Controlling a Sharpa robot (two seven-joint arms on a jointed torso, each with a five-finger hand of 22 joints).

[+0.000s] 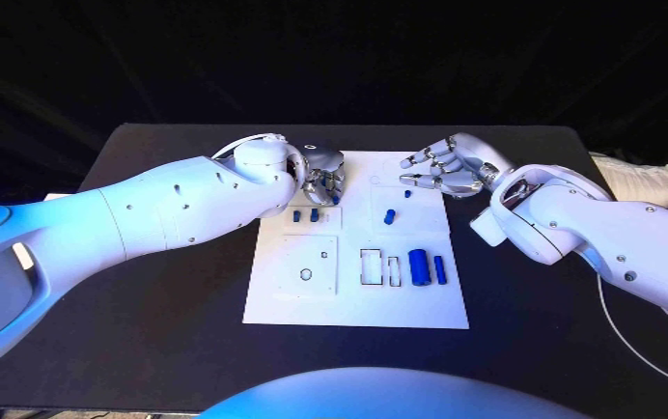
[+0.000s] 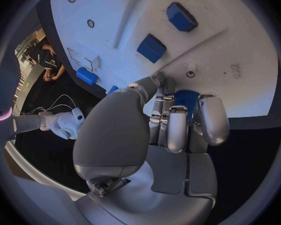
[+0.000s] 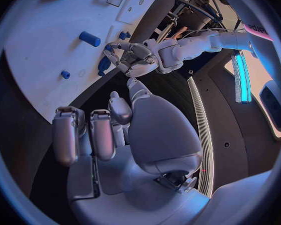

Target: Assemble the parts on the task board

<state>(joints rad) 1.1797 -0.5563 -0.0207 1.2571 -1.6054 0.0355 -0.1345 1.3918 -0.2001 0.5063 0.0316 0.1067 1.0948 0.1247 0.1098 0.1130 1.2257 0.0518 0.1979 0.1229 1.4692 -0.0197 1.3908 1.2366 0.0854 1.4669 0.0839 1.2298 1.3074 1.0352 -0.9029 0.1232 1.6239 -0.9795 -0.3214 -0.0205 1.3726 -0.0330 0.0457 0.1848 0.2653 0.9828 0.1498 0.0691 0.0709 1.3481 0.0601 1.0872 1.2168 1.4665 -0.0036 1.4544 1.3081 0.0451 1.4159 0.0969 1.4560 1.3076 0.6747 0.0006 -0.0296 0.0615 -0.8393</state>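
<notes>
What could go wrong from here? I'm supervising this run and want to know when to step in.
1. The left hand holds a blue part between its fingertips at the board's far edge; the part looks largely hidden by the fingers, so it may slip or go in skewed.
2. The right hand hovers open close by over the same far edge; the two hands might collide.
3. Loose parts lie just nearby and could get knocked.

White task board [image 1: 355, 298] on black table [image 1: 153, 342], blue parts [image 1: 419, 267] on it, silver left hand [image 1: 320, 176] and right hand [image 1: 448, 165], white arms [image 1: 153, 211].
</notes>
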